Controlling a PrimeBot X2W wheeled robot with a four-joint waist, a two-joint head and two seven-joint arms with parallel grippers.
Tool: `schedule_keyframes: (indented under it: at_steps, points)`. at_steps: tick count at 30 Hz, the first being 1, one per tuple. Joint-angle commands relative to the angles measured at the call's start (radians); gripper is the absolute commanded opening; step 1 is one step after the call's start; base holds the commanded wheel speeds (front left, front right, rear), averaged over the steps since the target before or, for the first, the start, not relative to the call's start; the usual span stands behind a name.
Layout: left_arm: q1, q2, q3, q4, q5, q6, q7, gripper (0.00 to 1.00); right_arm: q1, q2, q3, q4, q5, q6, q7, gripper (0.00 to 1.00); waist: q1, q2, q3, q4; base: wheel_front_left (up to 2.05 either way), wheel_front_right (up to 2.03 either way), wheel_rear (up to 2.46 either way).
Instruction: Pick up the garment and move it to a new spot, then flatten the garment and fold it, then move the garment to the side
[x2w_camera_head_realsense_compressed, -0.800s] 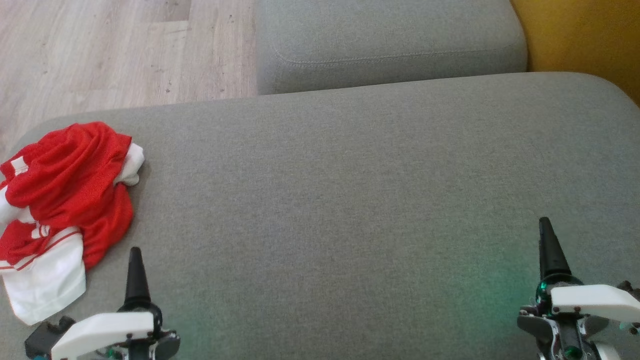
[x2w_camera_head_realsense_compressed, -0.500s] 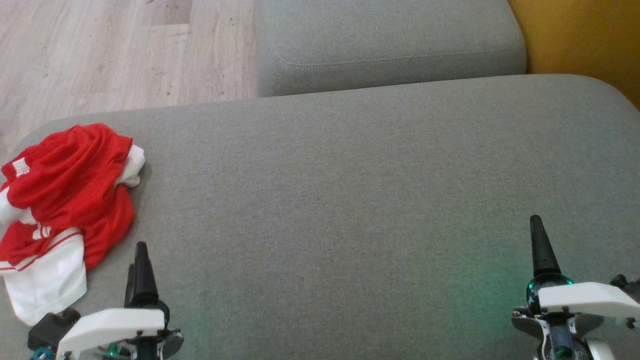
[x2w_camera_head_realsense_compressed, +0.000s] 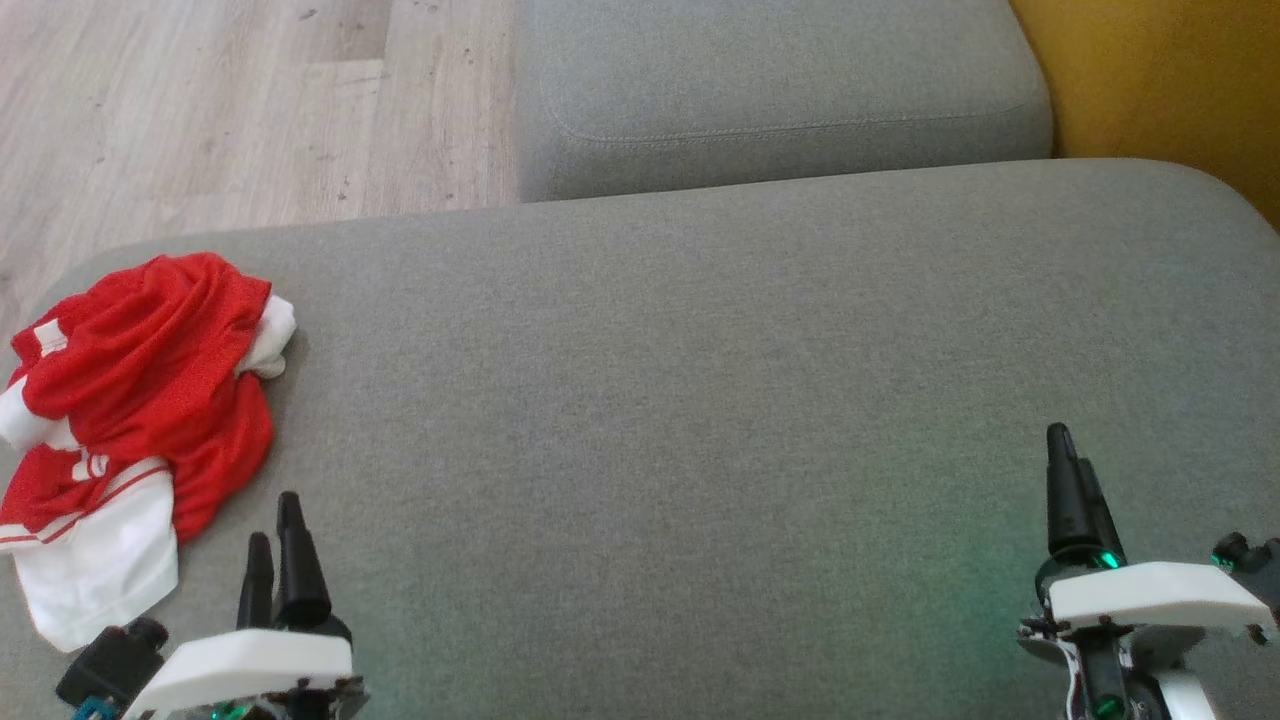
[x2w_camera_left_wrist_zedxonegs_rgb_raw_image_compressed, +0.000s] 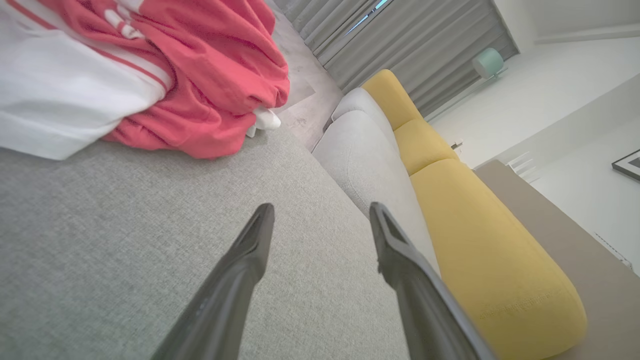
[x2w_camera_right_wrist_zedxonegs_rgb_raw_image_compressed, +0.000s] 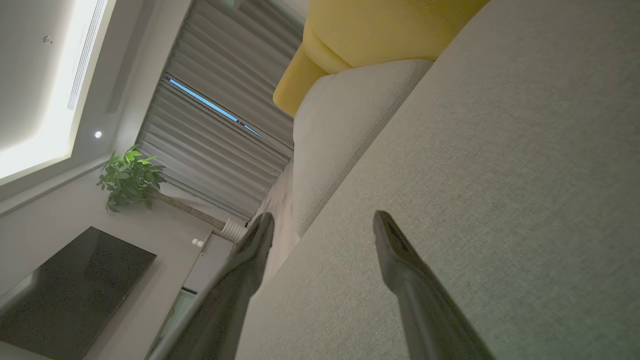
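Opening stage, before the pick-up. The garment (x2w_camera_head_realsense_compressed: 140, 400), red mesh cloth with white panels and stripes, lies bunched in a heap at the left edge of the grey sofa seat (x2w_camera_head_realsense_compressed: 700, 380). The left pincer (x2w_camera_left_wrist_zedxonegs_rgb_raw_image_compressed: 322, 207) hovers just beside the heap, jaws wide and empty, apparently poised to take it. The right pincer (x2w_camera_right_wrist_zedxonegs_rgb_raw_image_compressed: 324, 215), equally wide and empty, waits well apart near the right edge.
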Motion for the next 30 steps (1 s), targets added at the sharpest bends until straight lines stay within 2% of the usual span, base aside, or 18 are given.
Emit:
schedule_keyframes:
  at_steps: [1,30]
  points:
    - [-0.028,0.011,0.003,-0.046,0.045,0.005,-0.018,1.00,-0.032,-0.006,0.014,-0.036,-0.045,0.000,-0.019,1.00,0.0000,0.0000,-0.001,0.000,0.00,0.00,0.00]
    - [-0.002,0.013,-0.037,-0.106,0.416,0.023,-0.104,1.00,-0.023,-0.007,0.100,-0.058,-0.429,0.000,-0.104,1.00,0.0000,0.0000,-0.019,0.000,0.00,0.00,0.00]
